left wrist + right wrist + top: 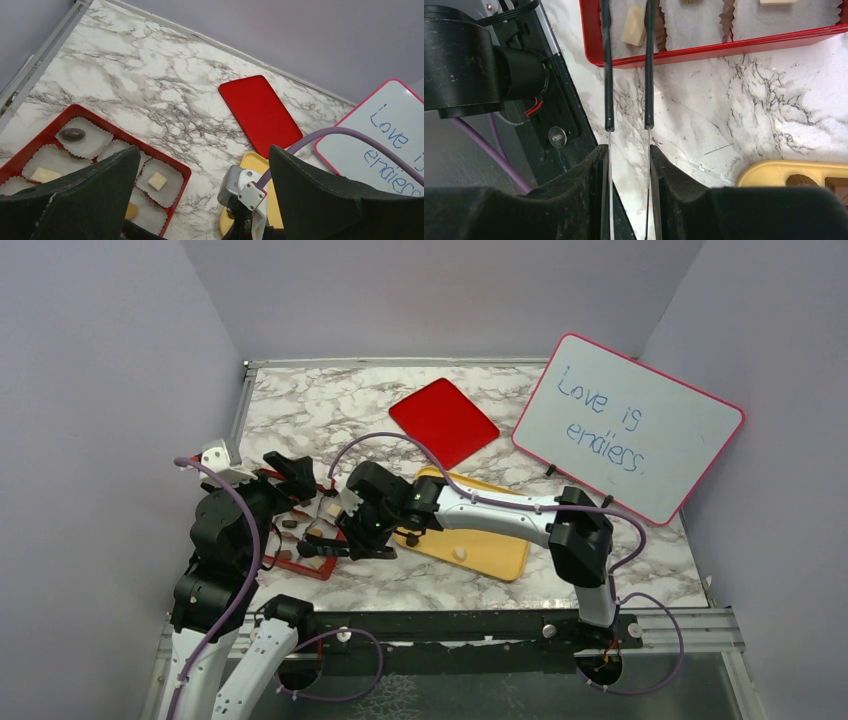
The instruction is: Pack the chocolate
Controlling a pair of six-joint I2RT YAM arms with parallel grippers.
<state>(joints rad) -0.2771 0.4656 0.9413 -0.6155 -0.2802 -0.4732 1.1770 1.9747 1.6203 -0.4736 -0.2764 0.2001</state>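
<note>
The chocolates lie in paper cups in a red box (165,157): a dark oval (73,134), a cream square (157,180), another cream piece (44,174) and a tan one (131,211). My left gripper (202,150) is open and empty above the box. My right gripper (629,155) is shut on thin metal tongs (607,75). Their black tips reach into the red box (724,47) on either side of a cream chocolate (634,26); I cannot tell if they pinch it. A cream piece (458,553) and a brown piece (410,538) sit on the yellow tray (490,550).
A red lid (443,420) lies behind the yellow tray. A pink-framed whiteboard (625,425) leans at the back right. The left arm's black base (474,65) and a cable are just left of the tongs. Grey walls close in the marble table.
</note>
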